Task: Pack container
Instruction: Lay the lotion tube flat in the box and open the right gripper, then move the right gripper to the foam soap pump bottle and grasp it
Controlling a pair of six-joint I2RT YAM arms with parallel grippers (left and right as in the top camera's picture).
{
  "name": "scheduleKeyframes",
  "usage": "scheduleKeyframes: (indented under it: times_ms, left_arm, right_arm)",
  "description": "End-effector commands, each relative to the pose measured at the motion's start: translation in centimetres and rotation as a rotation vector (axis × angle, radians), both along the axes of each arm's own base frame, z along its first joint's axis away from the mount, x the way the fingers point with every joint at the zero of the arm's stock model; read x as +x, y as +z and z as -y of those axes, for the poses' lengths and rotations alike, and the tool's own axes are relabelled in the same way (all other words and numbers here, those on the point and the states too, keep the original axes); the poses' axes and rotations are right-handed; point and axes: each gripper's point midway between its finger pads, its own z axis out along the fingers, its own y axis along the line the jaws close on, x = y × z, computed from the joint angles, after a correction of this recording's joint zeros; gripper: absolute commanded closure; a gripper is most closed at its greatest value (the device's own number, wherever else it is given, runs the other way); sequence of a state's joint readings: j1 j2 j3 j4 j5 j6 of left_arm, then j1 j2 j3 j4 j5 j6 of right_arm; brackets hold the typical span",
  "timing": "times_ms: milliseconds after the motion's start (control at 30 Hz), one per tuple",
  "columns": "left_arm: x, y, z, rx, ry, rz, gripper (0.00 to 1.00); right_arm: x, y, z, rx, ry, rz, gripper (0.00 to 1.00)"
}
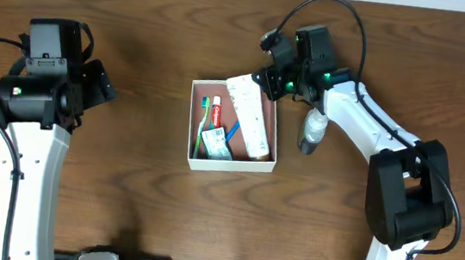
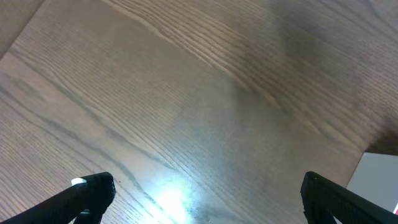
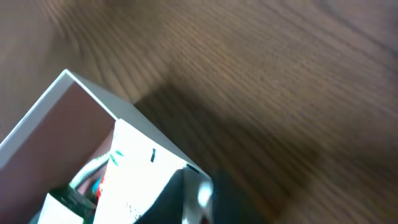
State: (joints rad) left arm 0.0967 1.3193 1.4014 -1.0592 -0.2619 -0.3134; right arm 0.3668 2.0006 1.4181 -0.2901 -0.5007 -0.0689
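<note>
Left gripper [image 1: 104, 85]: I read it as wide apart, with bare wood between the two fingertips in its wrist view; it hangs near the left edge of the desk, well apart from everything else.
Right gripper [image 1: 267, 76]: it sits over the container's far right corner, right at the upper end of the white packet. My wrist view is blurred, so I cannot tell whether the jaws are clamped on the packet or only beside it.
Container [image 1: 192, 126]: about mid-desk, a little toward the right edge, flat and slightly turned.
White packet [image 1: 249, 116]: long, lying along the right wall of the container, its far end poking over the rim toward the gripper.
Toothpaste [image 1: 215, 113]: red tube, inside, left of the packet.
Toothbrush [image 1: 202, 129]: green, by the left wall.
Blue-printed sachet [image 1: 219, 144]: in the near left part.
Bottle [image 1: 313, 130]: pale, lying on the desk just right of the container, beside the right arm.
</note>
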Motion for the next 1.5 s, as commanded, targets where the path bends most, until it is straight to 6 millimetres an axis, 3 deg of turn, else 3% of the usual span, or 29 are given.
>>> scheduleKeyframes:
  times_ms: [0, 333, 533, 800, 933, 967, 1033, 1067, 1200, 1400, 1467]
  left_arm:
    - [-0.1, 0.0, -0.3, 0.012, 0.002, -0.006, 0.02]
    - [-0.1, 0.0, -0.3, 0.012, 0.002, -0.006, 0.02]
    - [-0.1, 0.0, -0.3, 0.012, 0.002, -0.006, 0.02]
    - [-0.1, 0.0, -0.3, 0.012, 0.002, -0.006, 0.02]
    - [-0.1, 0.0, -0.3, 0.012, 0.002, -0.006, 0.02]
    - [-0.1, 0.0, -0.3, 0.012, 0.002, -0.006, 0.02]
    - [-0.1, 0.0, -0.3, 0.012, 0.002, -0.006, 0.02]
    - [-0.1, 0.0, -0.3, 0.012, 0.002, -0.006, 0.02]
    - [-0.1, 0.0, -0.3, 0.012, 0.002, -0.006, 0.02]
    - [-0.1, 0.0, -0.3, 0.012, 0.002, -0.006, 0.02]
    - [-0.1, 0.0, -0.3, 0.012, 0.002, -0.006, 0.02]
  right_arm:
    - [0.0, 0.1, -0.1, 0.012, -0.009, -0.013, 0.99]
    - [-1.0, 1.6, -1.5, 0.095, 0.065, -0.022, 0.99]
    - [-3.2, 4.6, -2.8, 0.174, 0.187, -0.003, 0.99]
    - [-6.4, 5.6, -4.4, 0.133, 0.295, 0.017, 0.99]
    - [-7.0, 5.6, -5.2, 0.117, 0.313, 0.024, 0.99]
    - [-6.9, 5.5, -5.1, 0.109, 0.308, 0.026, 0.96]
    - [-6.8, 5.4, -5.1, 0.102, 0.302, 0.03, 0.75]
    - [-6.6, 5.5, -4.9, 0.095, 0.292, 0.037, 0.67]
    - [-5.4, 8.2, -3.4, 0.114, 0.214, 0.067, 0.56]
    - [-3.2, 15.0, 2.5, 0.078, -0.108, 0.127, 0.55]
    - [-3.4, 16.1, 4.5, 0.037, -0.214, 0.13, 0.54]
